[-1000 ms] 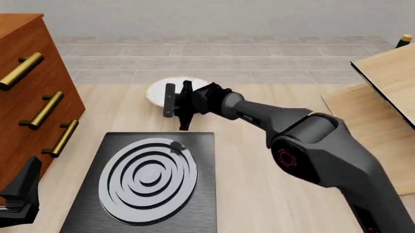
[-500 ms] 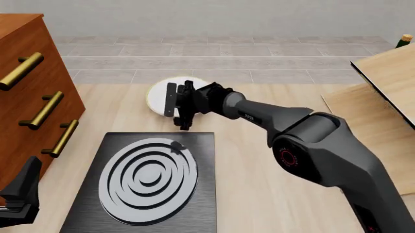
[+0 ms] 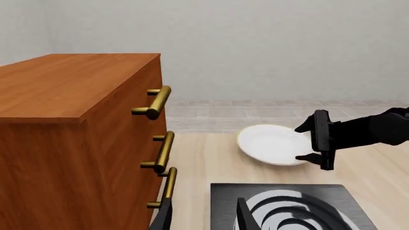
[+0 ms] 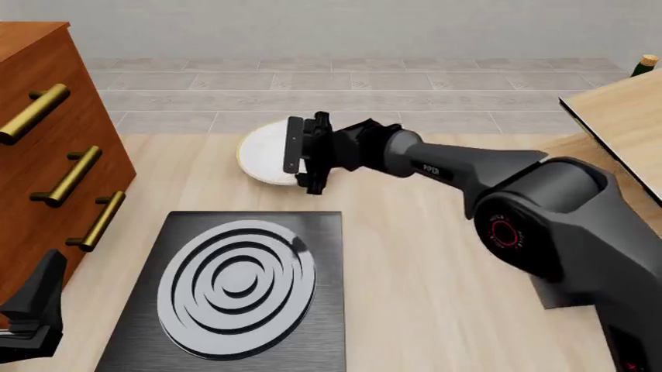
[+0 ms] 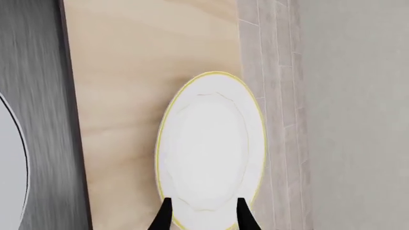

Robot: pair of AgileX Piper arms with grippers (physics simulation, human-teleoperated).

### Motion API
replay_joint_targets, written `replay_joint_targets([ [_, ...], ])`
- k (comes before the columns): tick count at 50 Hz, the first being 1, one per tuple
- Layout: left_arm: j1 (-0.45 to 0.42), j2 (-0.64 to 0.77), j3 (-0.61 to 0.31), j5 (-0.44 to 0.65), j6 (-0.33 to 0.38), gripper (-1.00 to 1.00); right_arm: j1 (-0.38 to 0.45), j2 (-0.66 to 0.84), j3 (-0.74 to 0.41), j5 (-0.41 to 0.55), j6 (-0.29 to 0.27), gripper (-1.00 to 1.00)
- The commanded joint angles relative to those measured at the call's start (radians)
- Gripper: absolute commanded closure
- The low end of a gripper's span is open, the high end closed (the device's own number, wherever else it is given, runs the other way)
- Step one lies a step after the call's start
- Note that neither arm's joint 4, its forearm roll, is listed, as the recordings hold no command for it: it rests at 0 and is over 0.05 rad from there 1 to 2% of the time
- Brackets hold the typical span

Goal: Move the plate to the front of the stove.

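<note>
The white plate (image 4: 263, 151) with a gold rim lies flat on the wooden table just beyond the far edge of the black stove (image 4: 310, 325), apart from it. The stove's grey ringed burner (image 4: 238, 285) faces up. My right gripper (image 4: 303, 163) is open at the plate's right rim, its fingers apart. In the right wrist view the plate (image 5: 211, 148) lies straight ahead of the gripper (image 5: 203, 218), whose fingertips overlap its near rim. My left gripper (image 4: 31, 310) rests open at the near left, empty. The left wrist view shows plate (image 3: 271, 143), right gripper (image 3: 321, 141) and stove (image 3: 345, 201).
A brown dresser (image 4: 52, 155) with gold handles stands along the left side, close to the stove. A raised wooden board (image 4: 610, 116) sits at the right, with a green bottle top (image 4: 647, 62) behind it. A tiled strip (image 4: 362, 101) runs beyond the table.
My right gripper has shifted right and farther away, from over the plate's near side to its right rim. The plate has shifted slightly; the stove and left arm have not moved.
</note>
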Motion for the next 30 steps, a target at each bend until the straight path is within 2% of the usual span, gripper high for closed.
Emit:
replay_joint_targets([
  [1,0.000,0.001,0.000,0.001,-0.002,-1.00,-0.028,-0.113,0.167,-0.099,-0.027,-1.00],
  [11,0.000,0.007,0.000,-0.003,-0.004,-1.00,-0.046,-0.185,0.286,-0.183,-0.034,-1.00],
  [30,0.000,0.009,-0.001,-0.005,-0.004,-1.00,-0.077,-0.264,0.430,-0.302,-0.036,-1.00],
])
